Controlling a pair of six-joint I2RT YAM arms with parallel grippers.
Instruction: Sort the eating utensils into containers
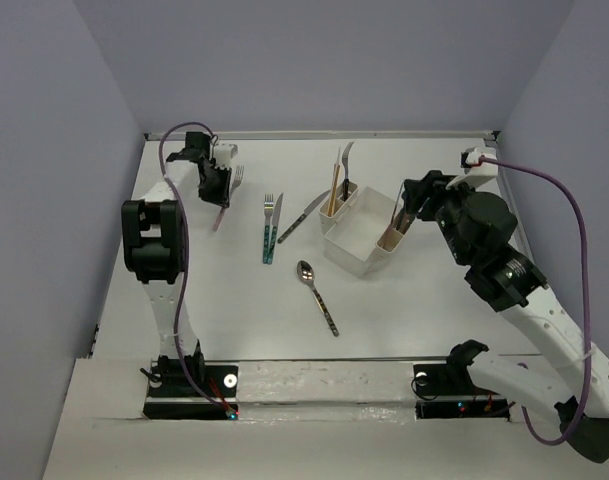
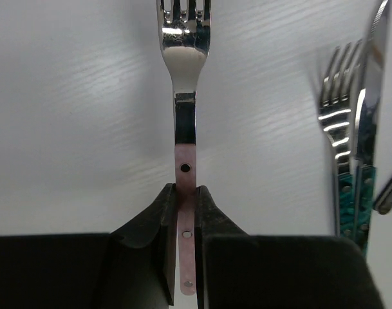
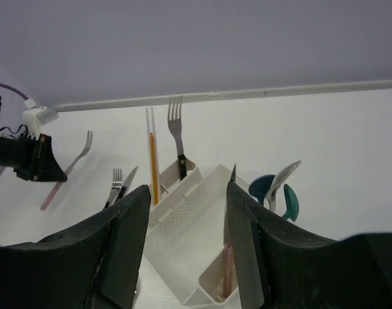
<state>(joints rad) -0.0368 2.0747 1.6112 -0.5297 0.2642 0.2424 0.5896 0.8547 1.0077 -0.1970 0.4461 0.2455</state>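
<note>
Gripping pink-handled fork (image 2: 185, 122) with left tool (image 2: 186, 193) near far-left desk (image 1: 234, 320) corner; holding right tool (image 3: 188, 193) open over caddy (image 1: 349, 257).

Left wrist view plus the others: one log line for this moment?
left gripper: shut on pink fork | right gripper: open over caddy | loose on table: spoon, teal fork

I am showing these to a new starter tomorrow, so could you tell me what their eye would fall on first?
Most likely the pink-handled fork clamped in the left tool, at the far left of the table. Next comes the white caddy right of centre, with chopsticks standing in its far slot and the open right tool at its near end.
</note>
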